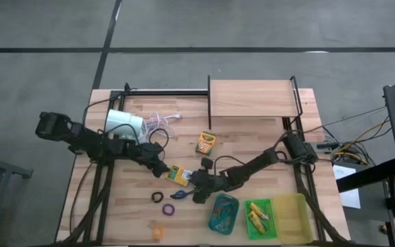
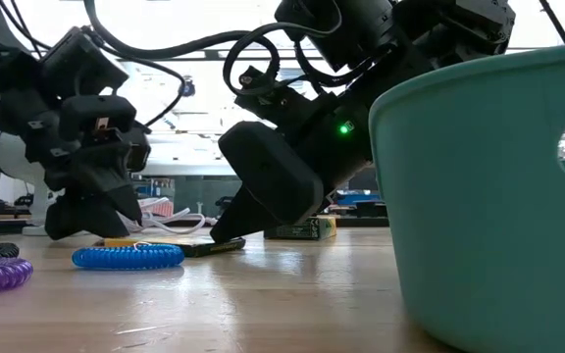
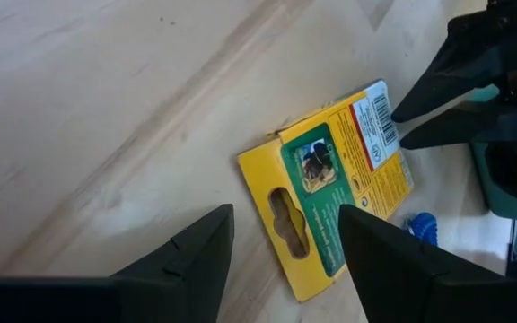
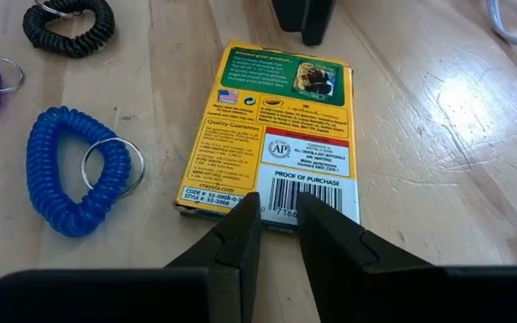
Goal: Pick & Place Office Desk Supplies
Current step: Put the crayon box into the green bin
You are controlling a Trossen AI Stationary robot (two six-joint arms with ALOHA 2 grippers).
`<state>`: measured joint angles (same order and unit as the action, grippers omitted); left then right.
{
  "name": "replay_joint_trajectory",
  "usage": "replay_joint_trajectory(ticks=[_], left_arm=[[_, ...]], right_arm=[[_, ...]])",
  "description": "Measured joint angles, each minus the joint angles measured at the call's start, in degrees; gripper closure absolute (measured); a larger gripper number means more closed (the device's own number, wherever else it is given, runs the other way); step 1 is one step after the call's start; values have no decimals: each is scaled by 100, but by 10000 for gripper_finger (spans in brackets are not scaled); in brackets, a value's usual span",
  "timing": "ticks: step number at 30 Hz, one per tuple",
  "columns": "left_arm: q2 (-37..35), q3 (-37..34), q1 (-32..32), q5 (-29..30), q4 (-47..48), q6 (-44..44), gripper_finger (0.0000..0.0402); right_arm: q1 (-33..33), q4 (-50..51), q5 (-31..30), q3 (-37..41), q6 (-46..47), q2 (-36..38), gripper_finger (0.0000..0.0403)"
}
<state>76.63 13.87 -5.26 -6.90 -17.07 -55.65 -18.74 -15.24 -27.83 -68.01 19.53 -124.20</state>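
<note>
Flat on the table, crayon box [image 4: 274,161] between left gripper [image 3: 281,238] and right gripper [image 4: 276,224].

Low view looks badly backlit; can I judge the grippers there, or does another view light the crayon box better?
Low view: the bright room behind turns the left gripper and right gripper into dark silhouettes, with sheen on the table. Right wrist view: crayon box evenly lit, no glare. Left wrist view: same box, soft shadows only.
</note>
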Motion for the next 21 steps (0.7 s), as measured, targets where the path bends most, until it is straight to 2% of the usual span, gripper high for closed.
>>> replay_joint_trajectory(ticks=[21], left_arm=[[6,15,-2,-150,53,-33,193]], right_arm=[[4,-10,179,52,46,7,328]])
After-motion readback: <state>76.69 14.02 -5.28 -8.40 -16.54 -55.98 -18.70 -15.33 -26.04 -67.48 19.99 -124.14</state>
